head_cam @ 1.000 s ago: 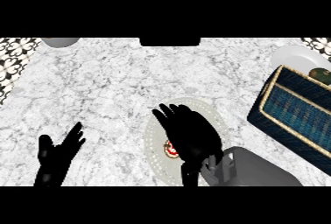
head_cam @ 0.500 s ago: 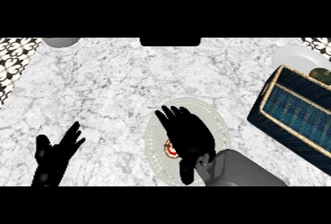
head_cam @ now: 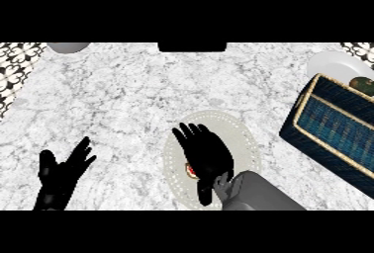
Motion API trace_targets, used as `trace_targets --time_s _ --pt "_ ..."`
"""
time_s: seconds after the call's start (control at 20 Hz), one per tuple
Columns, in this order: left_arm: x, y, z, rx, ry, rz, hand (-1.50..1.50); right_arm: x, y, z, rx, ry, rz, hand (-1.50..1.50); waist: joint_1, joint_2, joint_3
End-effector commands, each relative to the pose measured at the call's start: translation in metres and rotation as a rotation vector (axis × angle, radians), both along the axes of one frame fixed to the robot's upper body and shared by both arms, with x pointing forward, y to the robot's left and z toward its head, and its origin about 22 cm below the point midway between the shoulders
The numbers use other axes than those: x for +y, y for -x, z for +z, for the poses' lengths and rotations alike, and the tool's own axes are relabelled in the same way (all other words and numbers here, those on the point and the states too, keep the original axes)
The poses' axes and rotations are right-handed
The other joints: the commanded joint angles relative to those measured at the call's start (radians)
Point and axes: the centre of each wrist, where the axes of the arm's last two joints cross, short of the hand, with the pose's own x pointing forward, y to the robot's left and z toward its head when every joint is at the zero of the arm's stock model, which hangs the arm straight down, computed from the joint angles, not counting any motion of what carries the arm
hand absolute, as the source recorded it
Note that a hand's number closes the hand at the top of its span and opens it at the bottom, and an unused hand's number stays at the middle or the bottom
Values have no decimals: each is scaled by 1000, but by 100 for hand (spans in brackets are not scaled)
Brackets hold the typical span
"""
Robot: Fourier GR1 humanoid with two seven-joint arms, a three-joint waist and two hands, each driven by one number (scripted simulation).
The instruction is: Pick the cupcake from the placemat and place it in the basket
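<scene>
The cupcake (head_cam: 191,170) sits on the round pale placemat (head_cam: 245,143) near the counter's front; only a red and white sliver of it shows at the left edge of my right hand. My right hand (head_cam: 208,155) lies flat over the cupcake, fingers straight and pointing away from me, thumb down toward the front edge. The dark blue basket (head_cam: 332,126) with a tan rim stands at the right, apart from the placemat. At the lower left my left hand (head_cam: 64,170) rests open, fingers up, away from everything.
A white plate (head_cam: 332,64) with a dark green item (head_cam: 363,84) on it lies behind the basket at the far right. A grey round object (head_cam: 67,47) sits at the back left. A black block (head_cam: 192,47) stands at the back centre.
My right hand has shifted left over the placemat, covering more of the cupcake. The left hand has barely moved.
</scene>
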Motion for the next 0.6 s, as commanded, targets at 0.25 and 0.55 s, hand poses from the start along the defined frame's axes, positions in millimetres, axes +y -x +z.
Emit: trace_targets --time_s 0.25,0.55 --pt "-6 -1 -12 57 -3 16 0 12 -21 -8 70 120 -11 -150 1 6 -8" --pt "8 -6 -6 63 0 5 0 23 -1 -36 57 107 -2 -150 0 5 -8"
